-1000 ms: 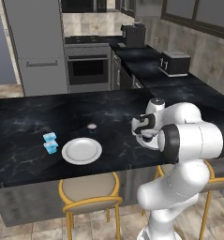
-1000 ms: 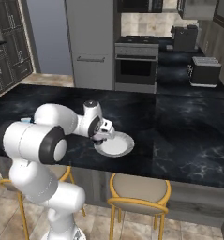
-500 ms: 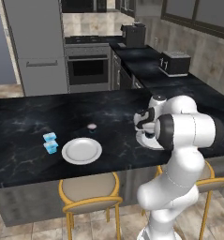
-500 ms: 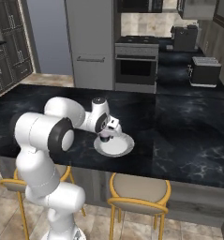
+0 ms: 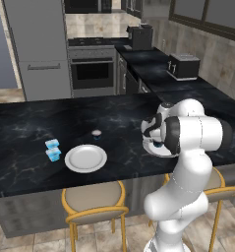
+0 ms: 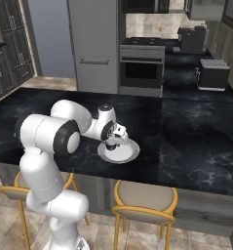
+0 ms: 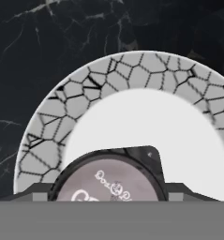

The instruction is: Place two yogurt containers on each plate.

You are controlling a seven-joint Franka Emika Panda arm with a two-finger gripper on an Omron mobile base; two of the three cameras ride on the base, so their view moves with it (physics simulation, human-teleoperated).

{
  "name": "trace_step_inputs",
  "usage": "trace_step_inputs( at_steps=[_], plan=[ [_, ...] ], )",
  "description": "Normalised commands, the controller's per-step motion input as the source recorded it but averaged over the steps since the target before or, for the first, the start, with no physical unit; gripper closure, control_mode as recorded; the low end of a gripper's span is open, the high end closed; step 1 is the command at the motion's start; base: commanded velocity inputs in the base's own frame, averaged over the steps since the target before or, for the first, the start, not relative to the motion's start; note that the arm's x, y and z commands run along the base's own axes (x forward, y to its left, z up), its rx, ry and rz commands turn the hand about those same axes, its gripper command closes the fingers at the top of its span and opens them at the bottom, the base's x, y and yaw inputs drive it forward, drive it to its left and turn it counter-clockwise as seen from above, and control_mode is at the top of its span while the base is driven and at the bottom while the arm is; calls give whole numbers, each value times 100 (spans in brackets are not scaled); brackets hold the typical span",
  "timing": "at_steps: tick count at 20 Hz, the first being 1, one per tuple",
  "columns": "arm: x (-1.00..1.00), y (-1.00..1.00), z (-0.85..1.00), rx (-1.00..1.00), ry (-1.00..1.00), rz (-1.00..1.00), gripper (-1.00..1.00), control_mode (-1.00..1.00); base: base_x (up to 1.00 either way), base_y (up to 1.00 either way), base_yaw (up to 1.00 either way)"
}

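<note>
The gripper (image 6: 113,144) hangs low over a plate (image 6: 129,152) on the black table (image 6: 196,146), and its jaws hold a dark round yogurt container (image 7: 109,182) between them, closed on its sides. In the hand view the pale printed lid faces the camera, so the cup stands upright, its axis along the gripper and pointing down at the plate. The white middle of the plate lies just beyond the jaws, with the crackled grey rim around it. I judge the cup is held here so that it can be set down inside the rim; whether its bottom already touches the plate I cannot tell.

Well apart from the jaws lies the other plate (image 5: 85,158), bare. Just beside it sit two light blue yogurt cups (image 5: 53,149), and near it another dark cup (image 5: 96,133).
</note>
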Motion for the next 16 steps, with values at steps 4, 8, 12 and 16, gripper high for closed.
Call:
trace_step_inputs(
  at_steps=[4,8,12,16],
  plan=[
    [8,0,-7,1,1,0,100,-100,0,0,0],
    [6,0,-9,0,9,-1,-100,-100,0,0,0],
    [6,0,-2,0,2,0,-100,-100,0,0,0],
    [0,-3,2,0,0,0,-100,-100,0,0,0]
  ],
)
